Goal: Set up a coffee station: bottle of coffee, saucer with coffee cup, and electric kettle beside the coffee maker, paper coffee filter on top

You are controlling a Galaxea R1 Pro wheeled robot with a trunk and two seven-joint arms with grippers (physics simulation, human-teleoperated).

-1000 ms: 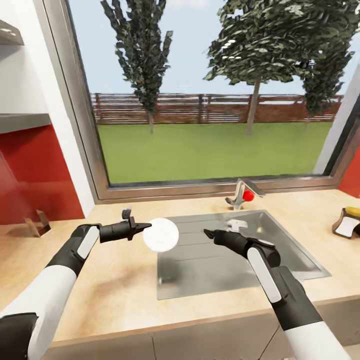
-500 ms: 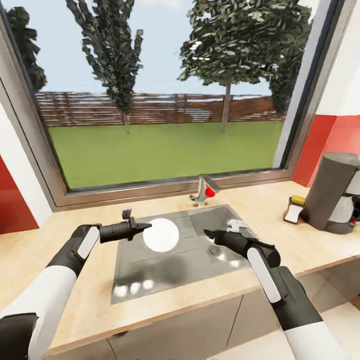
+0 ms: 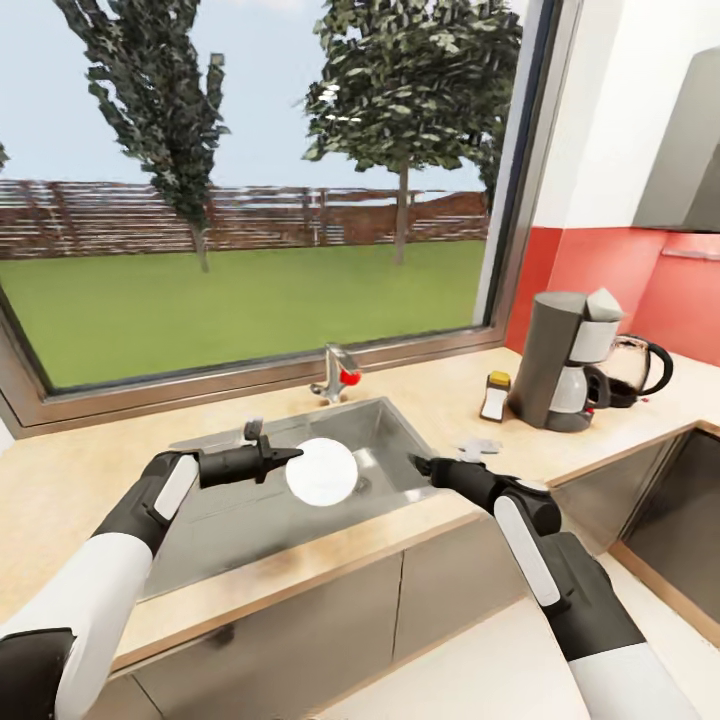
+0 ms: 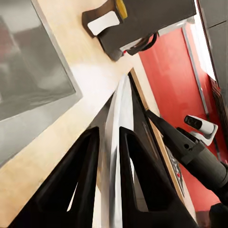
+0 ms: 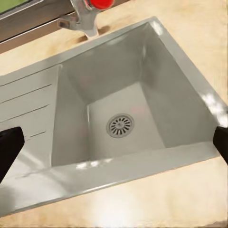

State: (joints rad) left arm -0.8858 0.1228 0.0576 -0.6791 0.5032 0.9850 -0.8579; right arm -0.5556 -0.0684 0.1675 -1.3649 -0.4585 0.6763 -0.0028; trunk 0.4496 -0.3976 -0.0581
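Note:
My left gripper (image 3: 290, 456) is shut on the rim of a white round saucer (image 3: 321, 471), held over the sink (image 3: 385, 430). In the left wrist view the saucer (image 4: 119, 118) stands edge-on between the fingers (image 4: 88, 161). My right gripper (image 3: 418, 464) hovers open and holds nothing above the sink's right rim; its fingertips (image 5: 9, 149) sit far apart. The grey coffee maker (image 3: 566, 359) stands at the right of the counter. A small dark bottle with a yellow cap (image 3: 495, 396) is at its left, and a dark kettle (image 3: 637, 369) behind its right side.
A tap with a red knob (image 3: 339, 372) rises behind the sink, below a wide window. The counter (image 3: 70, 490) turns a corner at the right, where a dark lower area (image 3: 685, 505) opens. A grey cabinet (image 3: 690, 160) hangs above the red wall.
The camera has swung right: the sink slid left in the picture, and the coffee maker, bottle and kettle came fully into view. Both arms keep their pose, saucer still held.

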